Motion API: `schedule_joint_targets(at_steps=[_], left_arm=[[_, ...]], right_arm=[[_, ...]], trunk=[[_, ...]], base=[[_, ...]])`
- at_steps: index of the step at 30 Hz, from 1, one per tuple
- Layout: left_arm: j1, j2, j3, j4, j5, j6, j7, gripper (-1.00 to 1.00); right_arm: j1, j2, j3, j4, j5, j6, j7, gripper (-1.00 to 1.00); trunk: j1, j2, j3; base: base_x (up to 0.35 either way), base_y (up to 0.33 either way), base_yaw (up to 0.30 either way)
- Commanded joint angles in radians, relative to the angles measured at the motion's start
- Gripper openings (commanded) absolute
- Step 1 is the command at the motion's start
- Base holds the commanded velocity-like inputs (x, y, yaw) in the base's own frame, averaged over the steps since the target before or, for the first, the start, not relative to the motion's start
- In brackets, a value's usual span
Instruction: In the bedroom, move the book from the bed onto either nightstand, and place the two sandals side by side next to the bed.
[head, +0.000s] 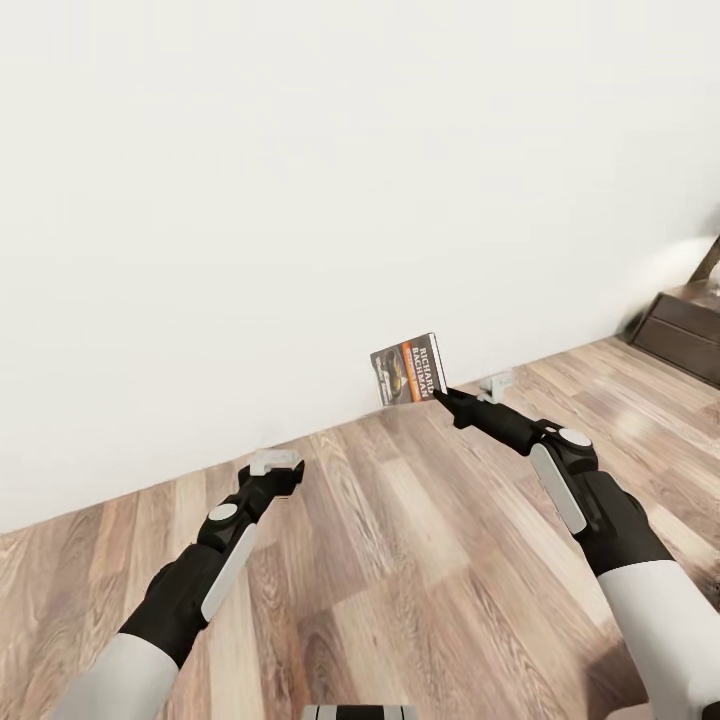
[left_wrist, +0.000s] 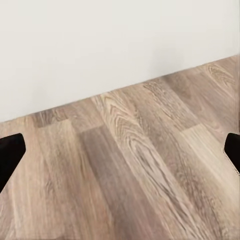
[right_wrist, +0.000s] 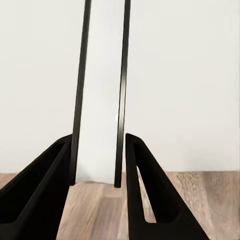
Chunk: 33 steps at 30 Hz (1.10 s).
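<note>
1. R gripper (head: 443, 392) closed on the book (head: 408, 371); held upright, cover facing head cam, off the floor (head: 400, 560), in front of the white wall (head: 300, 200).
2. R wrist cam: book (right_wrist: 102, 90) seen edge-on, both fingers (right_wrist: 45, 190) pressed flat to its covers near the lower edge. Book looks slightly tilted in the grip.
3. L gripper (head: 272, 470) spread wide & empty, fingertips (left_wrist: 10, 155) at frame edges over bare planks.
4. Dark wood furniture (head: 690, 330) at far right by wall; prob. nightstand, can't confirm.
5. Step in hand (judged): carry book to nightstand. Turn base right, keep wrist steady; thin book gripped near one edge could pivot. Lay flat before release.
</note>
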<state>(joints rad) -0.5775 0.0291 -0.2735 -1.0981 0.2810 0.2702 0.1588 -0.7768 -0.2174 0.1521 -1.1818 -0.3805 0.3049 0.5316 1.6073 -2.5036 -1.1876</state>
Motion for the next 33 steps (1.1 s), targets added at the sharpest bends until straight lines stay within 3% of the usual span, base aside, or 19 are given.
schedule_joint_targets(at_steps=[1,21,33], left_arm=[[0.0,0.002,-0.004,-0.002,0.01,0.003,0.01,1.0],[0.0,0.002,-0.001,-0.006,0.01,0.003,0.011,1.0],[0.0,0.002,0.0,-0.007,0.013,0.001,0.013,1.0]], right_arm=[[-0.001,0.0,0.001,-0.001,-0.014,0.009,-0.001,-1.0],[-0.001,0.0,0.0,-0.001,-0.015,0.008,0.008,-1.0],[-0.001,0.0,0.001,-0.001,-0.015,0.009,0.009,-1.0]], trunk=[[0.0,0.0,-0.001],[0.0,0.0,-0.001],[0.0,0.0,-0.001]], base=[[0.33,0.122,-0.27],[0.32,0.146,-0.27],[0.054,0.018,-0.27]])
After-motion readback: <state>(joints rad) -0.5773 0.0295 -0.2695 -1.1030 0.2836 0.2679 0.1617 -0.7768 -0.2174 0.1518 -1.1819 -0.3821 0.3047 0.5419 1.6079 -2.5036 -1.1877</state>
